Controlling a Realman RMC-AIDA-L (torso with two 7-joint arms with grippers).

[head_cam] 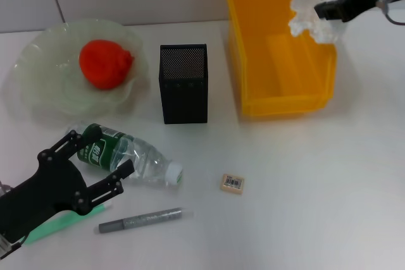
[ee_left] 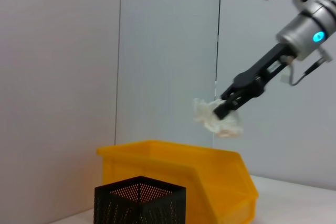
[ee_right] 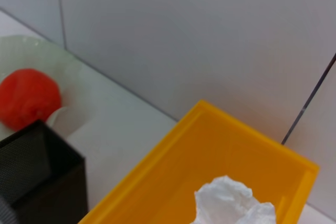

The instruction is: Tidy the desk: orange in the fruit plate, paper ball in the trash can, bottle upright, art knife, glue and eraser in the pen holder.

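Note:
My right gripper (head_cam: 326, 9) is shut on the paper ball (head_cam: 310, 14) and holds it above the right side of the yellow trash can (head_cam: 253, 61). The left wrist view shows that ball (ee_left: 218, 121) hanging above the can (ee_left: 173, 166). The orange (head_cam: 104, 62) lies in the fruit plate (head_cam: 38, 93). The bottle (head_cam: 130, 154) lies on its side, and my left gripper (head_cam: 104, 153) is open in the air above it. The eraser (head_cam: 232, 183) lies right of the bottle. The pen holder (head_cam: 183, 83) stands mid-table.
A grey pen-shaped stick (head_cam: 139, 219) and a pale green stick (head_cam: 57, 226), partly under my left arm, lie near the front edge; I cannot tell which is the art knife or the glue. A wall runs behind the table.

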